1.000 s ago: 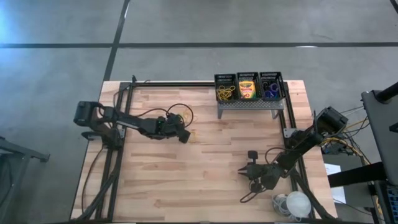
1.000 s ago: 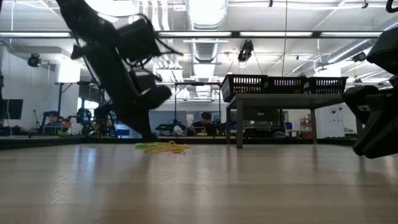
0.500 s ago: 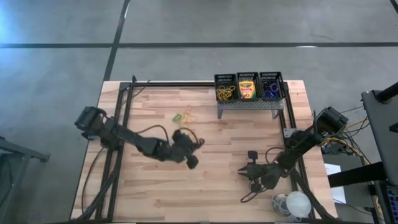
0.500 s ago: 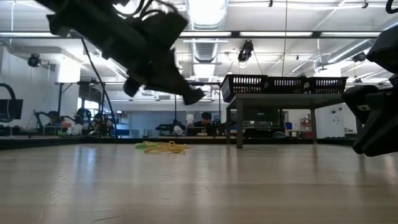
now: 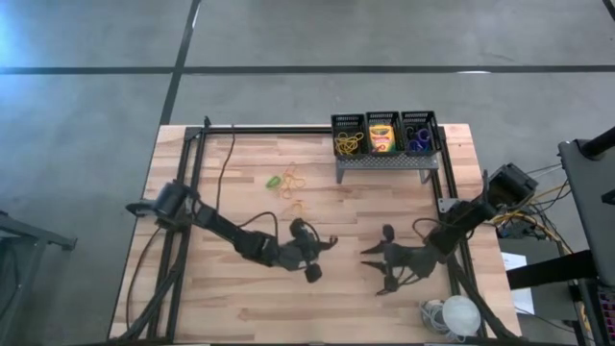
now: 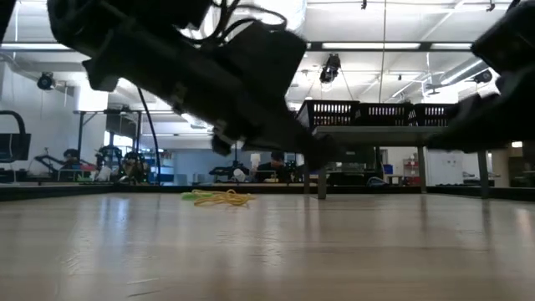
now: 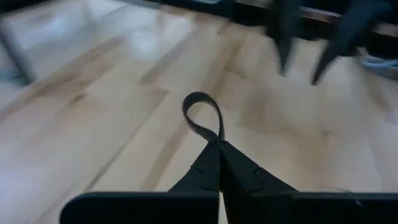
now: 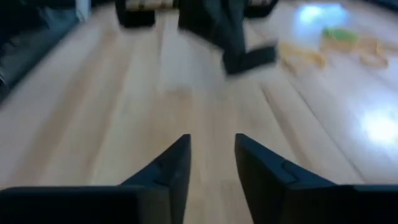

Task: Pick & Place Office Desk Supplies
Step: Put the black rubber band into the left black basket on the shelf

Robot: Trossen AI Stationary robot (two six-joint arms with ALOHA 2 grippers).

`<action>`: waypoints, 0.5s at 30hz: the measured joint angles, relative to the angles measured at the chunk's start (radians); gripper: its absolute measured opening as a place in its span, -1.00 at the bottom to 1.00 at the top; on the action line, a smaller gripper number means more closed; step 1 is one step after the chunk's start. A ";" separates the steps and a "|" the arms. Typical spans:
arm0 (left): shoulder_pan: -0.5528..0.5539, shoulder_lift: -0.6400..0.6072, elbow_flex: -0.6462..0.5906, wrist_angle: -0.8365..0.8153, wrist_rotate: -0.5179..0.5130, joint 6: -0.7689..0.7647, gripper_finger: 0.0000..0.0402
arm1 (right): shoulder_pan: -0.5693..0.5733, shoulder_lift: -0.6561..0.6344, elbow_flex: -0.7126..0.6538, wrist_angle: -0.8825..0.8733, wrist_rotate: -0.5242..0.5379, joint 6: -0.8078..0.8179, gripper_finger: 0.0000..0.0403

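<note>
My left gripper (image 5: 330,242) hovers over the table's middle, shut on a small black ring (image 7: 202,115) that sticks out past its fingertips. Facing it from the right, my right gripper (image 5: 376,268) stands open with nothing between its fingers (image 8: 210,163). Three black mesh bins (image 5: 385,134) sit on a grey stand at the far right, holding rubber bands, a crayon box and rings. Loose yellow rubber bands (image 5: 292,181) and a green ring (image 5: 273,181) lie flat on the wood, far of the middle. My left gripper pinches one side of the black ring (image 7: 215,135) between its two fingertips, so the ring is squeezed into a narrow loop. The loop points ahead toward my right gripper. It is lifted clear of the table.
The grey perforated stand (image 5: 382,164) under the bins stands on legs at the far right. Cables trail along both arm bases, and a white object (image 5: 457,313) lies at the near right corner. Bare wood lies between the two grippers and along the near edge (image 5: 288,322).
My left gripper has swung from beside the loose rubber bands toward the table's near right, rolling as it went, and now faces my right gripper. My right gripper has risen a little and opened its fingers.
</note>
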State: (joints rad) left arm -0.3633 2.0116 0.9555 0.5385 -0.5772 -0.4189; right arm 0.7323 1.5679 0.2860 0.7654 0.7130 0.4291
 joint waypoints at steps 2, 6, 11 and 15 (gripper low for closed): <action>-0.005 0.013 0.027 0.001 0.036 0.034 -0.99 | -0.018 0.005 -0.027 0.125 -0.015 -0.063 -0.32; -0.021 0.020 0.066 -0.010 0.061 0.109 -1.00 | -0.090 0.005 -0.068 0.295 -0.125 -0.164 -0.11; -0.039 0.020 0.086 -0.011 0.062 0.154 -1.00 | -0.202 0.005 -0.074 0.338 -0.303 -0.253 0.05; -0.042 0.020 0.087 -0.007 0.062 0.159 -1.00 | -0.255 0.005 -0.040 0.340 -0.413 -0.325 0.07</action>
State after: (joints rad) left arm -0.4053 2.0319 1.0428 0.5316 -0.5156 -0.2604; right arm 0.4770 1.5726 0.2464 1.1058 0.3001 0.1044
